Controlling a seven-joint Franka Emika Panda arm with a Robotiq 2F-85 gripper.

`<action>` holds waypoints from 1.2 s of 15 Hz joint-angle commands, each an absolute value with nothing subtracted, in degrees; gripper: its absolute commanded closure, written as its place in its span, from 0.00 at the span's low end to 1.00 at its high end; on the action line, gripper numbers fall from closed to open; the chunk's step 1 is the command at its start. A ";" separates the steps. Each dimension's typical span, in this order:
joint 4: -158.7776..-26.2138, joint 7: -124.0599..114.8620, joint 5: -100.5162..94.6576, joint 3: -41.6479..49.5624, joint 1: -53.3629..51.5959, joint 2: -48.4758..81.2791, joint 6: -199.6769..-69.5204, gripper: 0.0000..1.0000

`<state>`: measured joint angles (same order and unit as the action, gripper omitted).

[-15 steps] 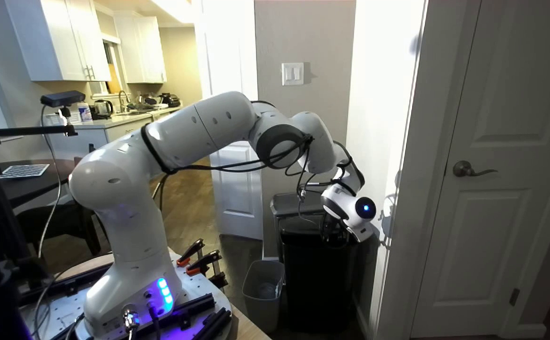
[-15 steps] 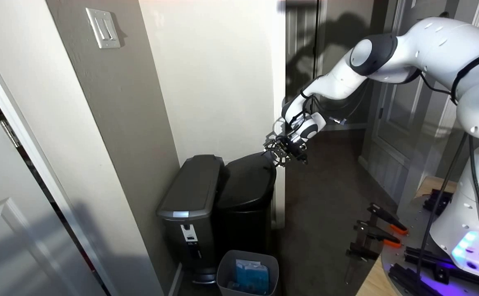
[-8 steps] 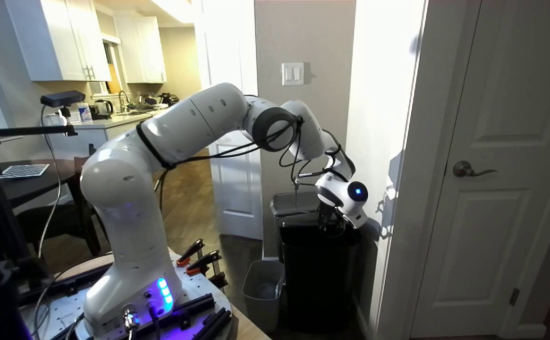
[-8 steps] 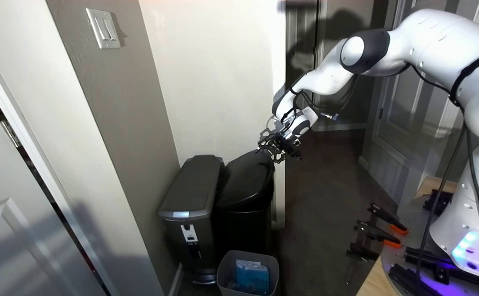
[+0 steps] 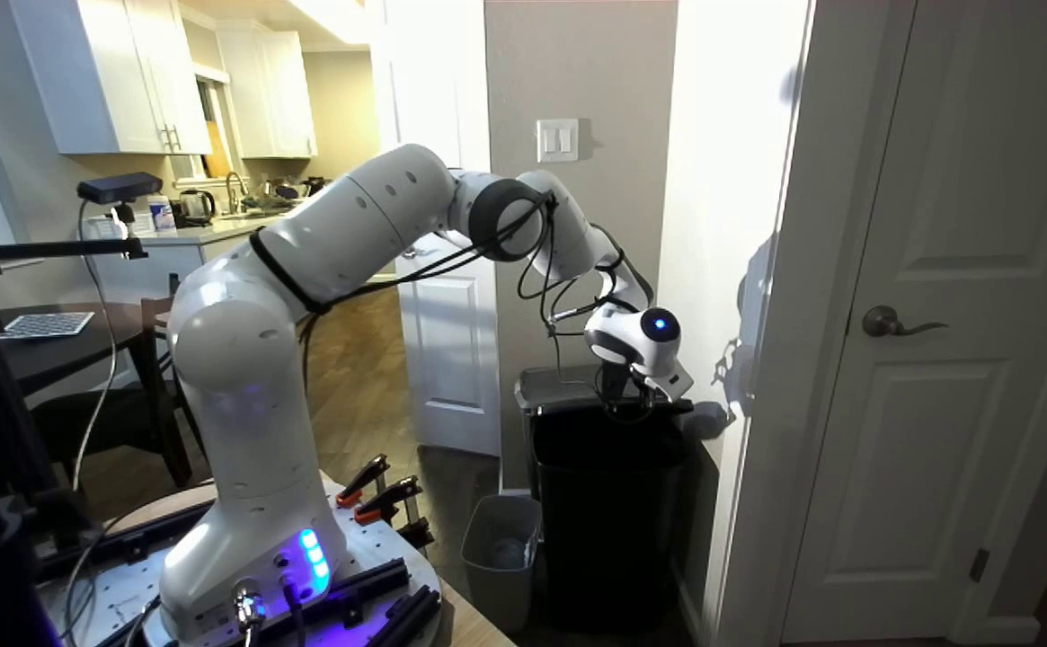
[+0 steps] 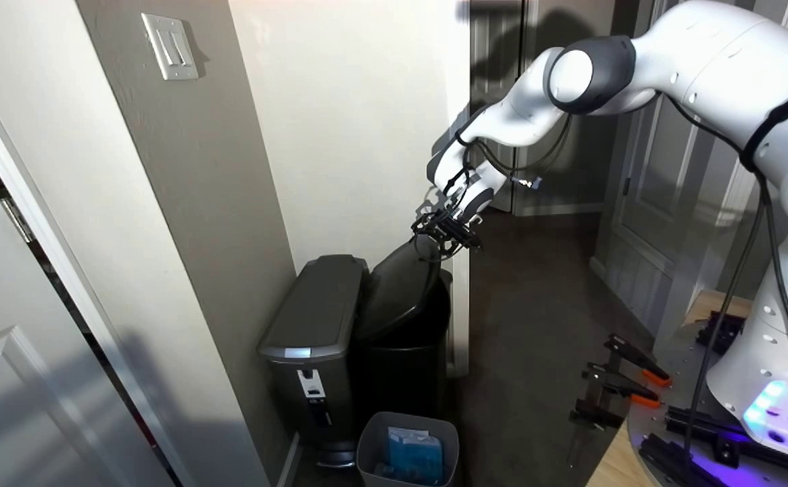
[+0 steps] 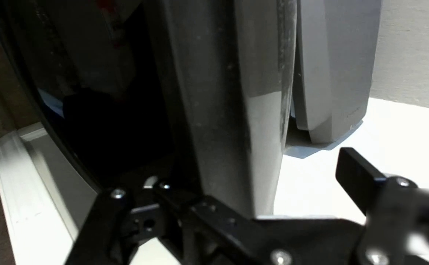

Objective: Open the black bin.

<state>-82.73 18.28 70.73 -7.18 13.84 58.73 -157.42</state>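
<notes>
Sitting below the pincer (image 7: 253,176), the black bin (image 5: 608,539) has its lid (image 6: 400,284) tilted up right by those spread jaws, grey lidded bin (image 6: 316,308) just past that.

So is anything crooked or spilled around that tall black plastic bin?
One thing: the glossy black lid of the tall black plastic bin slants up on one side, baring its opening, while the rectangular dark gray bin beside it looks shut. The job is opening the black bin, so that's likely meant. I see no spill.
</notes>
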 commanded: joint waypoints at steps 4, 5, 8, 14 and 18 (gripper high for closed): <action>-87.33 11.03 69.80 -3.54 7.18 53.47 -164.80 0.00; -87.66 10.08 69.42 -2.88 6.09 53.09 -165.67 0.00; -88.33 6.71 67.39 -0.40 2.21 52.14 -166.92 0.00; -89.17 -3.27 56.67 1.30 -1.86 50.45 -168.37 0.00; -88.78 -8.92 49.45 2.13 -4.02 49.94 -168.60 0.00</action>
